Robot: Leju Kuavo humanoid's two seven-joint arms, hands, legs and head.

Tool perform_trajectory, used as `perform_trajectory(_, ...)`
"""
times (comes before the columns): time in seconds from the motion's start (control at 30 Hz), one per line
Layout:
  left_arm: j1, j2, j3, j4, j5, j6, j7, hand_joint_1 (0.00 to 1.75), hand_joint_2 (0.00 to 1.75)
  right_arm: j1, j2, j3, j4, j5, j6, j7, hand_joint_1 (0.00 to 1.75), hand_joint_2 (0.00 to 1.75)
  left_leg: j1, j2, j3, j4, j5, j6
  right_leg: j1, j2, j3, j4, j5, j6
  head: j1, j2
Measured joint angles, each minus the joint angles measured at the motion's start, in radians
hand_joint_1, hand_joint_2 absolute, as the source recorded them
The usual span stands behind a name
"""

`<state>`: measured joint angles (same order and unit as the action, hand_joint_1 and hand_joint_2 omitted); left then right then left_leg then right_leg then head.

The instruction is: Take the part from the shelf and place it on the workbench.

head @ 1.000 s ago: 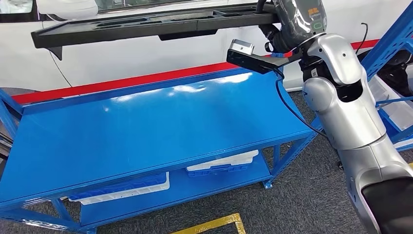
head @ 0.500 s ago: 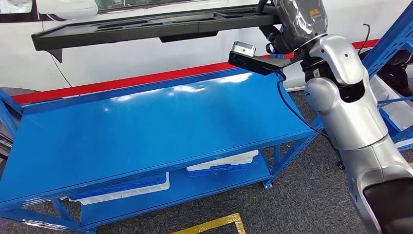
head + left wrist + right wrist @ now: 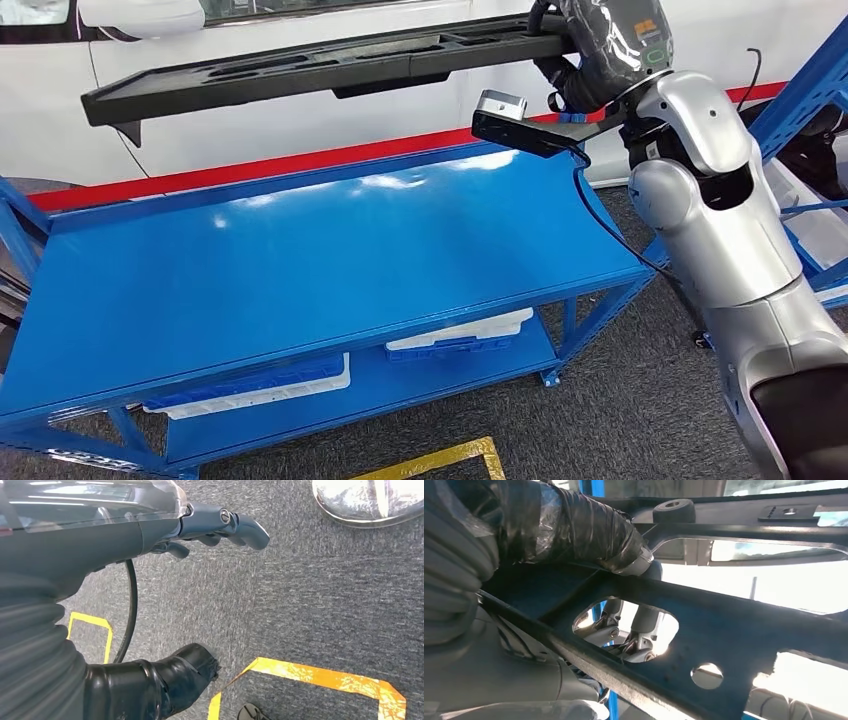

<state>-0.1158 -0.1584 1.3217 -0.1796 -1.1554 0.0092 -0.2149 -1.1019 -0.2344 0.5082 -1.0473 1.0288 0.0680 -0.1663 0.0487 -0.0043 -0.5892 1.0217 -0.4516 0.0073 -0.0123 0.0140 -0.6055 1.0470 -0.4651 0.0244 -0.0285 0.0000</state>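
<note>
the long black part (image 3: 330, 62) is already off the shelf and up in the air, gripped at one end by the right robot hand (image 3: 600, 55), so the picking half of the task looks done. what is left, as far as i can judge, is to bring it down onto the blue table (image 3: 300, 260) and let go. the part hangs above the far edge of the table top, well apart from the surface, in front of a white car body with a red stripe. its long axis runs roughly level and across the head view, from the robot's right side toward its left, with the free end pointing left and sitting slightly lower than the held end. its moulded recesses face up. in the right wrist view the wrapped thumb lies over the part's upper face and darker fingers (image 3: 639, 640) show through a cut-out from beneath, so the grasp closes around the end of the part. the left robot hand (image 3: 220, 527) hangs over grey carpet with its fingers held open and nothing in them. under the table top a lower shelf carries white and blue trays (image 3: 455, 338).
</note>
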Motion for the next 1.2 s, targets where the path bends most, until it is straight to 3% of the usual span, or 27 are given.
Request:
perform_trajectory(0.1, -0.001, -0.001, 0.000, 0.000, -0.003, 0.001, -0.001, 0.00, 1.75, 0.000, -0.005, 0.000, -0.004, 0.000, -0.005, 0.004, 1.75, 1.75, 0.004, 0.007, 0.007, -0.017, 0.008, 0.010, -0.009, -0.004, -0.070, 0.148, -0.077, 0.012, 0.001, 0.000)
perform_trajectory(0.13, -0.001, -0.001, 0.000, 0.000, -0.004, 0.001, -0.001, 0.00, 1.75, 0.002, -0.005, 0.001, -0.004, 0.000, -0.006, 0.004, 1.75, 1.75, 0.005, 0.008, 0.008, -0.017, 0.008, 0.009, -0.014, -0.004, -0.098, 0.202, -0.095, 0.017, 0.001, 0.000)
perform_trajectory(0.17, -0.001, -0.001, 0.000, 0.000, -0.006, 0.001, -0.001, 0.00, 1.75, 0.005, -0.006, 0.001, -0.004, 0.000, -0.007, 0.005, 1.75, 1.75, 0.007, 0.008, 0.008, -0.016, 0.007, 0.008, -0.019, -0.005, -0.113, 0.228, -0.094, 0.023, 0.001, 0.000)
perform_trajectory(0.2, 0.000, -0.001, 0.000, 0.000, -0.006, 0.001, -0.001, 0.00, 1.75, 0.007, -0.007, 0.001, -0.004, 0.000, -0.007, 0.005, 1.75, 1.75, 0.009, 0.008, 0.009, -0.015, 0.005, 0.005, -0.025, -0.006, -0.112, 0.221, -0.076, 0.028, 0.001, 0.000)
perform_trajectory(0.27, 0.000, -0.001, 0.000, 0.000, -0.008, 0.001, 0.000, 0.00, 1.75, 0.008, -0.010, 0.001, -0.005, 0.000, -0.007, 0.005, 1.75, 1.75, 0.018, 0.008, 0.012, -0.008, -0.003, -0.008, -0.035, -0.012, -0.063, 0.108, -0.007, 0.039, 0.001, 0.000)
perform_trajectory(0.33, -0.001, 0.000, 0.000, 0.000, -0.008, 0.001, 0.001, 0.00, 1.75, 0.010, -0.012, 0.001, -0.006, 0.000, -0.009, 0.005, 1.75, 1.75, 0.020, 0.006, 0.012, 0.001, -0.011, -0.028, -0.031, -0.014, -0.016, 0.007, 0.028, 0.040, 0.002, 0.000)
perform_trajectory(0.43, -0.001, 0.000, 0.000, 0.000, -0.008, 0.002, 0.001, 0.00, 1.75, 0.013, -0.014, 0.001, -0.006, 0.001, -0.011, 0.006, 1.75, 1.75, 0.018, 0.004, 0.013, -0.004, -0.011, -0.053, -0.021, -0.011, -0.013, -0.007, 0.021, 0.013, 0.001, 0.000)
perform_trajectory(0.5, -0.001, -0.003, 0.000, 0.000, -0.008, 0.001, 0.001, 0.00, 1.75, 0.014, -0.016, 0.001, -0.008, 0.001, -0.011, 0.006, 1.75, 1.75, 0.020, 0.006, 0.009, 0.011, -0.027, -0.059, -0.022, -0.011, -0.010, -0.011, 0.022, -0.008, 0.000, 0.000)
perform_trajectory(0.57, -0.001, -0.003, 0.000, 0.000, -0.008, 0.001, 0.001, 0.00, 1.75, 0.014, -0.016, 0.001, -0.010, 0.001, -0.011, 0.005, 1.75, 1.75, 0.017, 0.008, -0.035, 0.102, -0.077, -0.052, -0.020, -0.012, -0.005, -0.017, 0.023, -0.027, -0.001, 0.000)
perform_trajectory(0.63, -0.001, -0.002, 0.000, 0.000, -0.009, 0.002, 0.002, 0.00, 1.75, 0.016, -0.016, 0.001, -0.011, 0.001, -0.011, 0.005, 1.75, 1.75, 0.006, 0.008, -0.110, 0.244, -0.131, -0.043, -0.009, -0.011, -0.004, -0.017, 0.020, -0.037, -0.001, 0.000)
perform_trajectory(0.67, -0.001, -0.001, 0.000, 0.000, -0.009, 0.002, 0.003, 0.00, 1.75, 0.018, -0.016, 0.001, -0.011, 0.001, -0.011, 0.005, 1.75, 1.75, -0.001, 0.007, -0.137, 0.290, -0.138, -0.038, -0.003, -0.011, -0.003, -0.016, 0.019, -0.041, -0.001, 0.000)
perform_trajectory(0.7, 0.000, -0.001, 0.000, 0.000, -0.009, 0.002, 0.003, 0.00, 1.75, 0.020, -0.016, 0.001, -0.011, 0.001, -0.011, 0.005, 1.75, 1.75, -0.006, 0.007, -0.146, 0.297, -0.125, -0.031, 0.002, -0.010, -0.001, -0.015, 0.017, -0.044, -0.001, 0.000)
perform_trajectory(0.73, 0.000, -0.001, 0.000, 0.000, -0.010, 0.002, 0.004, 0.00, 1.75, 0.021, -0.016, 0.002, -0.011, 0.002, -0.011, 0.005, 1.75, 1.75, -0.012, 0.007, -0.136, 0.265, -0.093, -0.023, 0.007, -0.009, 0.001, -0.014, 0.015, -0.045, -0.001, 0.000)
perform_trajectory(0.8, 0.001, -0.001, 0.000, 0.000, -0.010, 0.002, 0.004, 0.00, 1.75, 0.021, -0.016, 0.002, -0.011, 0.002, -0.011, 0.004, 1.75, 1.75, -0.022, 0.006, -0.080, 0.136, -0.021, -0.004, 0.015, -0.007, 0.006, -0.008, 0.009, -0.046, -0.001, 0.000)
perform_trajectory(0.87, 0.000, -0.001, 0.000, 0.000, -0.010, 0.002, 0.004, 0.00, 1.75, 0.020, -0.015, 0.002, -0.012, 0.003, -0.011, 0.004, 1.75, 1.75, -0.028, 0.004, -0.045, 0.052, 0.007, 0.007, 0.020, -0.007, 0.001, 0.001, 0.006, -0.040, -0.001, 0.000)
perform_trajectory(1.0, -0.003, -0.002, 0.000, 0.000, -0.010, 0.001, 0.004, 0.00, 1.75, 0.018, -0.014, 0.004, -0.013, 0.009, -0.012, 0.005, 1.75, 1.75, -0.029, 0.002, -0.044, 0.032, 0.013, 0.019, 0.017, -0.008, -0.011, 0.014, -0.004, -0.024, 0.000, 0.000)
perform_trajectory(1.07, -0.003, -0.003, 0.000, 0.000, -0.009, 0.001, 0.005, 0.00, 1.75, 0.014, -0.013, 0.004, -0.013, 0.011, -0.011, 0.005, 1.75, 1.75, -0.026, 0.005, -0.046, 0.024, 0.022, 0.029, 0.013, -0.009, -0.033, 0.077, -0.059, -0.013, 0.001, 0.000)
perform_trajectory(1.13, -0.004, -0.003, 0.000, 0.000, -0.008, 0.001, 0.007, 0.00, 1.75, 0.009, -0.012, 0.007, -0.010, 0.014, -0.008, 0.006, 1.75, 1.75, -0.027, 0.006, -0.055, 0.023, 0.029, 0.034, 0.008, -0.010, -0.073, 0.195, -0.129, -0.003, 0.002, 0.000)
perform_trajectory(1.2, -0.005, -0.003, 0.000, 0.000, -0.008, 0.001, 0.011, 0.00, 1.75, 0.006, -0.011, 0.009, -0.003, 0.014, -0.002, 0.009, 1.75, 1.75, -0.027, 0.005, -0.065, 0.025, 0.037, 0.035, 0.004, -0.010, -0.086, 0.257, -0.148, 0.001, 0.002, 0.000)
